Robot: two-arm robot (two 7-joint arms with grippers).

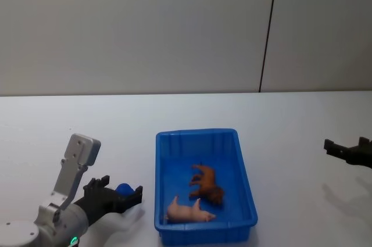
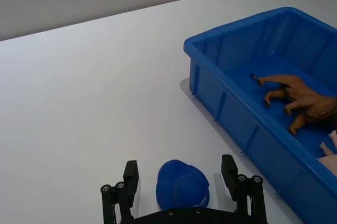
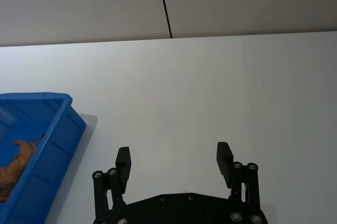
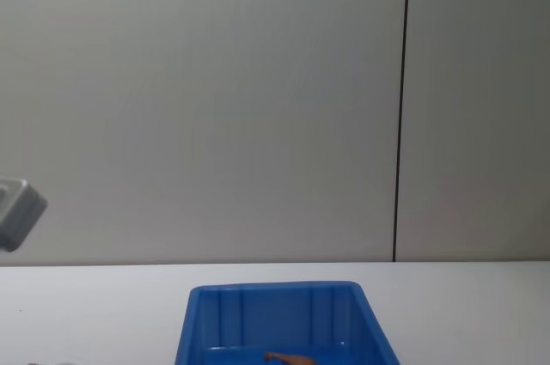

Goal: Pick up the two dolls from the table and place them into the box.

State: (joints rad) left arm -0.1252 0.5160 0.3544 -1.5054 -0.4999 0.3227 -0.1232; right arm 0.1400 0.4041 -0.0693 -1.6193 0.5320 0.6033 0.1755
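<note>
Inside the blue box (image 1: pixel 204 136), near its front wall, both dolls lie on their sides: the brown-orange one (image 1: pixel 207 183) toward the middle, the pale pink one (image 1: pixel 189 212) in the front left corner, just beside it. The box sits on the white table (image 1: pixel 302 142) near the front edge. The left gripper (image 1: pixel 116 196) hovers just left of the box, fingers spread and holding nothing. The right gripper (image 3: pixel 174 161) hangs well to the right, fingers likewise apart and empty.

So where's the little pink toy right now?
The pink doll lies inside the blue box, at its near end, just in front of the brown doll.
</note>
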